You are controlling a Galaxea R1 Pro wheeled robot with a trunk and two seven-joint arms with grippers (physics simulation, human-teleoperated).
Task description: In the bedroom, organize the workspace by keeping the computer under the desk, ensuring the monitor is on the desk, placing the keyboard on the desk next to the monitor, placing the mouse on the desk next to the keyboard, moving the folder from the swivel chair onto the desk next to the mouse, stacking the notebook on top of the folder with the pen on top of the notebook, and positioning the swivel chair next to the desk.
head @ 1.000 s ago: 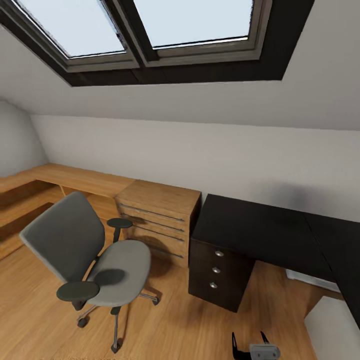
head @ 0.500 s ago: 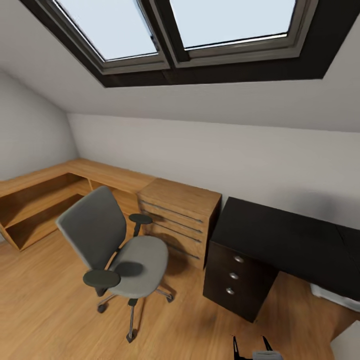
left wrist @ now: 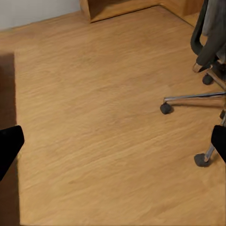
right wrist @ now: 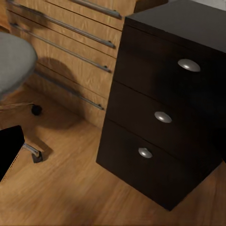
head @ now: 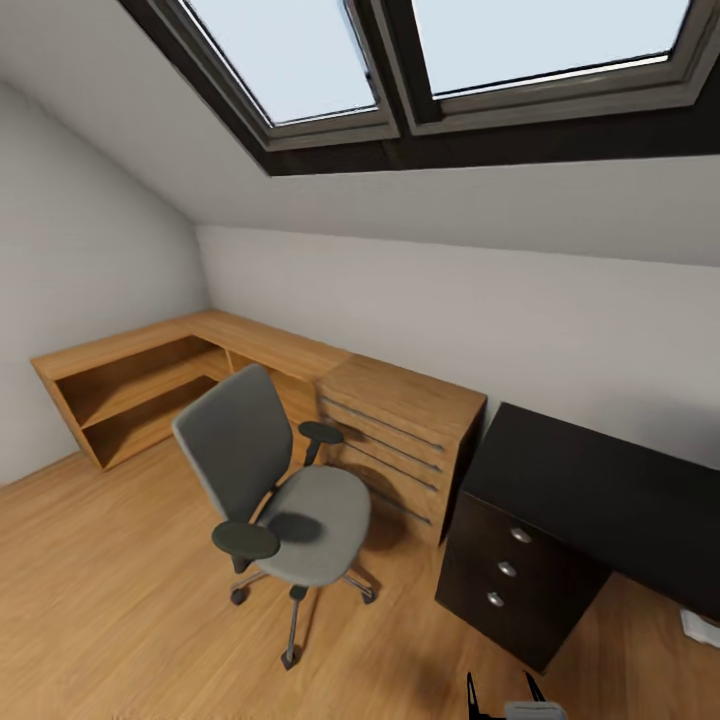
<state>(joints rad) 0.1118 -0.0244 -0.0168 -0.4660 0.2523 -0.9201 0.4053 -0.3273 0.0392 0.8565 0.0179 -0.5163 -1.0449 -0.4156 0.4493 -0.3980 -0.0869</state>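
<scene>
Sloped white ceiling with 2 skylights (head: 440,60) hangs over a room with a wooden floor (head: 110,590), and you are looking across it at the swivel chair (head: 285,490), which stands on that floor with its grey seat bare, its back toward the low oak shelf unit (head: 130,385) that runs along the left wall and around the corner. Just behind the chair sits the oak chest of drawers (head: 405,440) with long metal handles, and pressed against that chest's right side is the desk (head: 600,490), glossy black on top, with a black pedestal of 3 drawers (head: 505,570) carrying round silver knobs. A sliver of something pale shows under the desk at the far right edge; you cannot tell what it is. At the bottom edge of the head view you can see the right gripper (head: 505,695), its 2 dark fingers spread apart with nothing between them. Your left gripper (left wrist: 113,146) shows in the left wrist view as 2 black fingertips set wide apart over bare floor, holding nothing, with the chair's chrome legs and casters (left wrist: 165,108) nearby. From the right wrist view, 1 black fingertip (right wrist: 9,148) shows near the pedestal and the chest.
</scene>
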